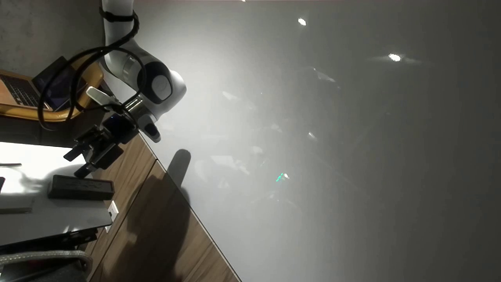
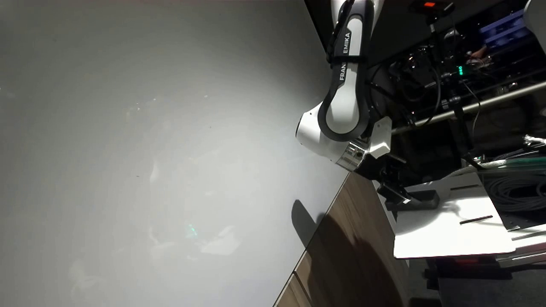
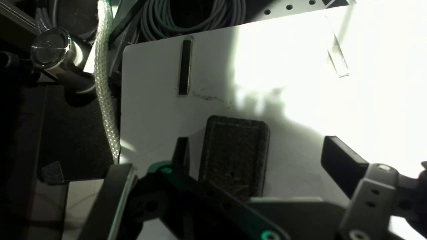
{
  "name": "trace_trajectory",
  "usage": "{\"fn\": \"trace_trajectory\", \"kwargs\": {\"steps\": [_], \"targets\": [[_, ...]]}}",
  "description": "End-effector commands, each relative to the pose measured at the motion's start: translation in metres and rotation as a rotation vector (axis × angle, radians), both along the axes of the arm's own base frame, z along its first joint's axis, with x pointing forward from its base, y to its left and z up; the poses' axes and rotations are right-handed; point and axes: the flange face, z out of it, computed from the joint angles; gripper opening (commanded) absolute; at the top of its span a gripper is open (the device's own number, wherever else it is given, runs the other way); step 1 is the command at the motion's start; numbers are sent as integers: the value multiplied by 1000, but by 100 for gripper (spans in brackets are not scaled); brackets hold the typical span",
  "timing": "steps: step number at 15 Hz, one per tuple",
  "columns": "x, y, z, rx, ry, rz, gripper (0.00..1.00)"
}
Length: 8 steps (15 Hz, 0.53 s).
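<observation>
Claw (image 3: pixel 257 146) wide open, holding nothing. Nearest item: dark oblong block (image 3: pixel 235 150), lying on the white table (image 3: pixel 150 83). In wrist view the block shows between the spread jaws, closer to the 9 o'clock jaw, near end hidden by the claw. In an exterior view it's at 6 o'clock from the claw, right by the lower fingertip; can't tell if they touch. From the block, wrist view: dark strip (image 3: pixel 185 68) on the table at 11; pale strip (image 3: pixel 339 63), washed out by glare, between 1 and 2; braided sleeve (image 3: pixel 102 83) past the table edge at 10; grey cable coil (image 3: pixel 156 20) beyond the edge, 11 to 12. From the claw, in an exterior view: laptop (image 1: pixel 23 92) at 11, wood-grain panel (image 1: pixel 160 219) at 4, glossy grey panel (image 1: pixel 313 156) at 3.
</observation>
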Motion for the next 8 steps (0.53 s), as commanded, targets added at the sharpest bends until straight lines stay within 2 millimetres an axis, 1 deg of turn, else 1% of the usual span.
{"fn": "trace_trajectory", "kwargs": {"steps": [1,4,8], "targets": [[5,-5,2,14,-12,1,100],[6,-13,1,24,-44,32,100],[7,-39,-13,50,-116,70,100]]}}
